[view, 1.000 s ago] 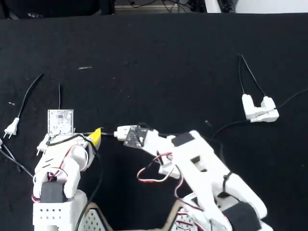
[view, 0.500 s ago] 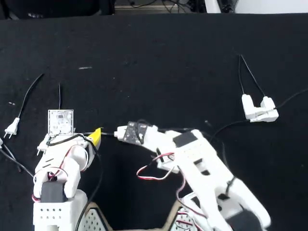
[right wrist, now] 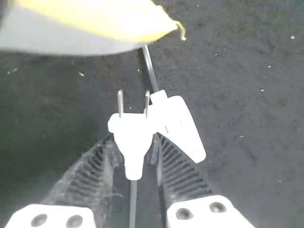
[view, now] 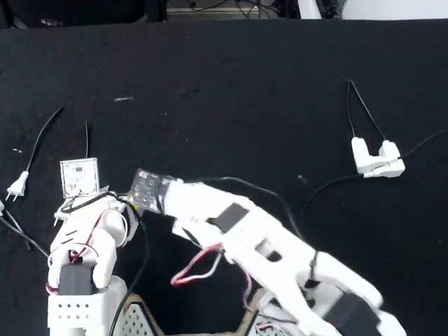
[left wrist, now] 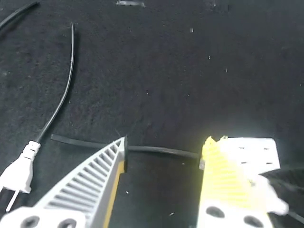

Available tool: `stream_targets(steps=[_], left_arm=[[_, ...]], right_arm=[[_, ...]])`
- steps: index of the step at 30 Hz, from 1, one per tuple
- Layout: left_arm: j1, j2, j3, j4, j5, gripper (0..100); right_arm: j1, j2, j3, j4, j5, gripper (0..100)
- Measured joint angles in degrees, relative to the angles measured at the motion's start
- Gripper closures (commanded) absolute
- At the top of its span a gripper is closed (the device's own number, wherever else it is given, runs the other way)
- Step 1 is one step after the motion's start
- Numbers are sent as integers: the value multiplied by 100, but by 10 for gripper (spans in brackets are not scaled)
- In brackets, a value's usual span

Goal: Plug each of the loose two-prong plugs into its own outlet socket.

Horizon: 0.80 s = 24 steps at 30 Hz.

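Observation:
My right gripper [right wrist: 133, 142] is shut on a white two-prong plug [right wrist: 129, 135], prongs pointing away; a white tag-like piece [right wrist: 178, 126] lies against it. Just past the prongs is the yellow finger [right wrist: 95, 19] of my left gripper. In the high view the right arm's wrist [view: 148, 190] lies across the left gripper [view: 103, 200]. My left gripper [left wrist: 164, 149] stands open over a black cable [left wrist: 156, 150]. The white outlet socket [left wrist: 251, 151] sits beside its yellow finger [left wrist: 219, 171]; the white square [view: 78, 176] in the high view is the left wrist's camera board. A second loose plug [left wrist: 16, 173] lies apart on the cloth.
That second plug [view: 15, 187] rests near the table's left edge with its thin cable [view: 42, 136] trailing back. A white double outlet piece [view: 378, 159] with black cables sits at the far right. Black cloth covers the table [view: 224, 91].
The right arm has swung left with the plug, from the middle to the left gripper. The left wrist's white camera board has shifted slightly left. The left arm has kept still.

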<state>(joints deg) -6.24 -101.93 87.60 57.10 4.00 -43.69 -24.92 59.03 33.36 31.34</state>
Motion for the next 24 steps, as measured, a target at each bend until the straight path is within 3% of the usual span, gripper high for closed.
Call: stream_targets(steps=[6,15,24], left_arm=[[176,0,0,18,44,737],[695,0,0,9,-360,737],[712,-70,0,-18,-396,737]], right_arm=[[0,668,-457,-141,-651,988],[0,668,-501,-176,-844,988],[9,-501,44,-176,-1020,988]])
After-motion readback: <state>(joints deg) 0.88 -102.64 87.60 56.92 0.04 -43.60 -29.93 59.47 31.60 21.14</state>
